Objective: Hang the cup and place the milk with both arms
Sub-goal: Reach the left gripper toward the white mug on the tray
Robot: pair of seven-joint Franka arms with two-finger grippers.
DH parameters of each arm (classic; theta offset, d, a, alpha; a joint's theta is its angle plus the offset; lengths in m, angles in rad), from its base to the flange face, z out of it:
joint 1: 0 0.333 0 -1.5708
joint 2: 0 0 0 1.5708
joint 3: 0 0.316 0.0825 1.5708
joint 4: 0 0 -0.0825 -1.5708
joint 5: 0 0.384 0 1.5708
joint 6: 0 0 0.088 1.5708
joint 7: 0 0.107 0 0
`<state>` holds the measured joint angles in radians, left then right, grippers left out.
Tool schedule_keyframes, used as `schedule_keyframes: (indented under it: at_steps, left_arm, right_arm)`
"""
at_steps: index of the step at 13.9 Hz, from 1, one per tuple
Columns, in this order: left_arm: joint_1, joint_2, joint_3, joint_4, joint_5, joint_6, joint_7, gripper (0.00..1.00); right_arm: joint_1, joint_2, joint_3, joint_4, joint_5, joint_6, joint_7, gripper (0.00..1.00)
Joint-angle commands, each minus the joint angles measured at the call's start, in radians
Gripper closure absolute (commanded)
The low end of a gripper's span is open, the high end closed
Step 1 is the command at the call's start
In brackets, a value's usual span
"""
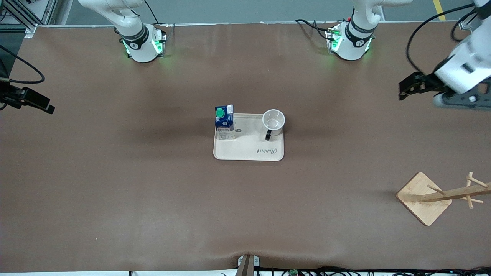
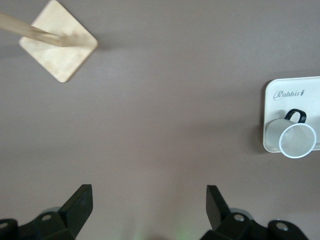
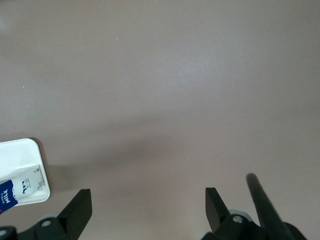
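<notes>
The white cup (image 1: 273,120) stands upright on a cream tray (image 1: 249,147) at mid table, its black handle turned toward the front camera. The milk (image 1: 224,122), blue with a green cap, stands on the same tray at the corner toward the right arm's end. My left gripper (image 1: 402,90) is open and empty, up over bare table at the left arm's end. In the left wrist view the gripper (image 2: 150,200), the cup (image 2: 295,140) and the tray (image 2: 280,100) show. My right gripper (image 1: 48,107) is open and empty over the right arm's end. In the right wrist view the gripper (image 3: 148,200) and the milk (image 3: 20,187) show.
A wooden cup rack (image 1: 424,197) with a square base and a post with pegs stands near the left arm's end, nearer to the front camera than the tray. Its base (image 2: 57,45) also shows in the left wrist view. The table is smooth and brown.
</notes>
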<state>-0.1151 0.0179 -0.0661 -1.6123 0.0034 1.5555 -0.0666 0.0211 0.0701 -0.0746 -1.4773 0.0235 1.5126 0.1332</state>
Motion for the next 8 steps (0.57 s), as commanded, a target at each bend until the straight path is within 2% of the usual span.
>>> schedule_keyframes:
  at_steps: [1, 4, 8]
  left_arm:
    - [-0.024, 0.078, -0.101, 0.019, -0.002, 0.009, -0.126, 0.0]
    - [-0.05, 0.155, -0.214, 0.011, -0.005, 0.079, -0.244, 0.0]
    - [-0.178, 0.299, -0.233, -0.009, 0.0, 0.236, -0.341, 0.0]
  right_arm:
    - [-0.01, 0.031, 0.007, 0.02, 0.003, 0.0, 0.002, 0.0]
    - [-0.016, 0.033, 0.007, 0.02, 0.013, 0.001, 0.009, 0.0]
    - [-0.012, 0.036, 0.007, 0.02, 0.012, 0.003, 0.003, 0.0]
